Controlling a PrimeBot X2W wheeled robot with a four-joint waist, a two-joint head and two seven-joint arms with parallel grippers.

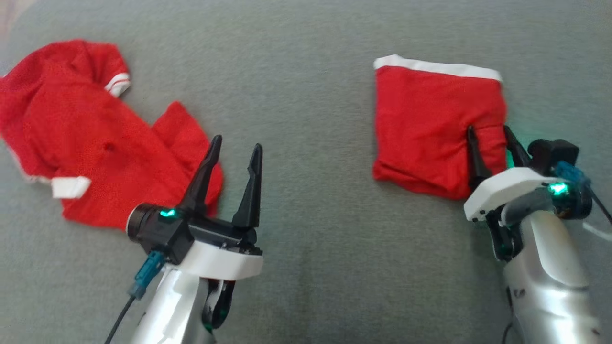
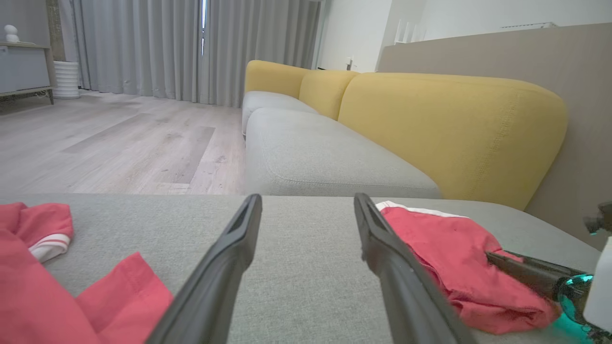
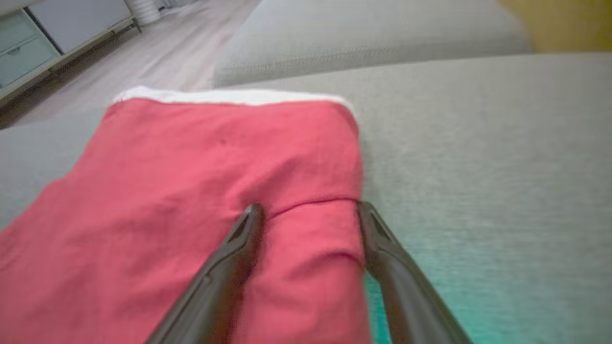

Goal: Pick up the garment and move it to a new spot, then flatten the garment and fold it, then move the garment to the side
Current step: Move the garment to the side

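By the gaping right claw (image 1: 488,130) lies the red garment (image 1: 425,119), folded square (one edge banded white).

We note the left gripper (image 2: 307,200) spread wide over the grey cushion (image 2: 306,277), a crumpled red garment (image 2: 28,277) at its left, a folded red garment (image 2: 444,258) at its right.

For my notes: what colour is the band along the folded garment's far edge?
White band on red folded garment; clearest in head view.
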